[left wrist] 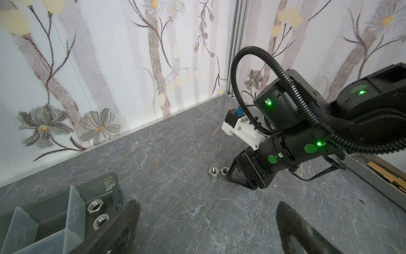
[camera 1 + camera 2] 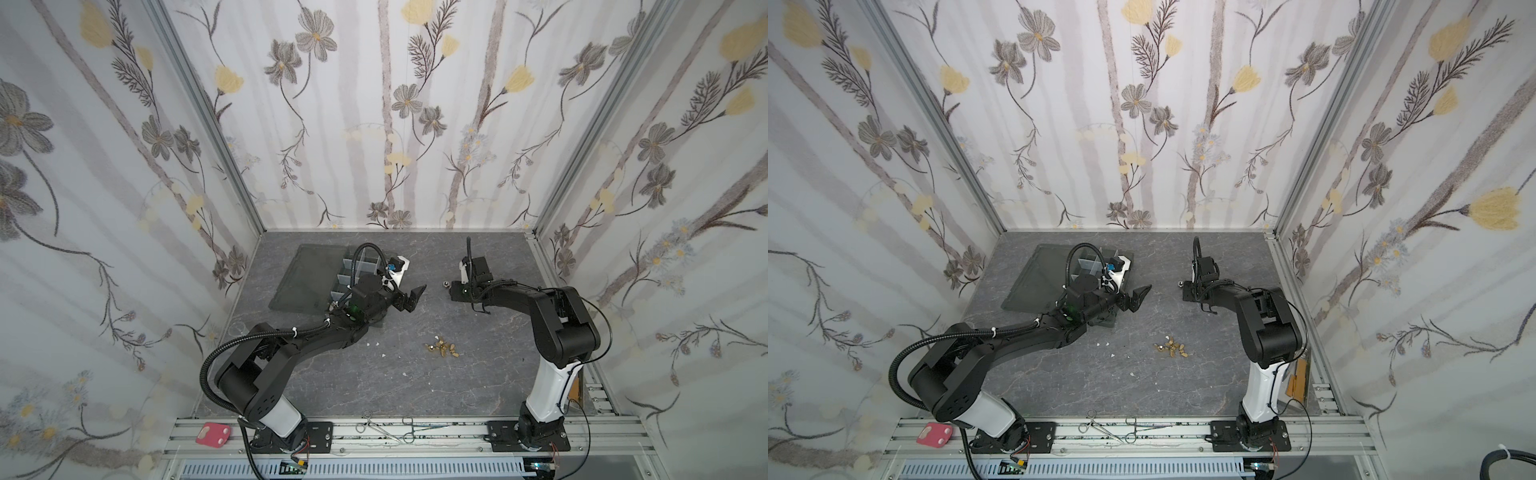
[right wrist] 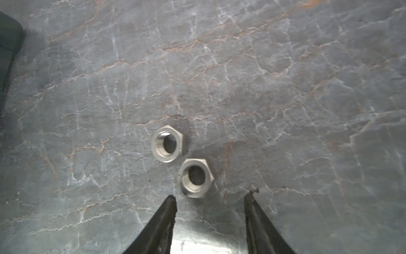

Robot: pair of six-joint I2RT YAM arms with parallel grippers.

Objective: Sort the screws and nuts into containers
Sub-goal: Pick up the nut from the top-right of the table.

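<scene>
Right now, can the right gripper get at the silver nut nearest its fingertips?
Probably yes: the right gripper stands open just short of the nut, lying flat on bare table; the second nut lies beyond it.

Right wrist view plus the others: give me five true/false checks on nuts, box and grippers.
1. Two silver nuts lie on the table just ahead of the right gripper. True.
2. The right gripper holds a nut. False: its jaws stand apart and grip nothing.
3. Two more nuts sit in one cell of the box. True.
4. The brass pieces are in the box. False: they lie in a loose pile on the table.
5. The left gripper is shut. False: it is open and empty.
</scene>
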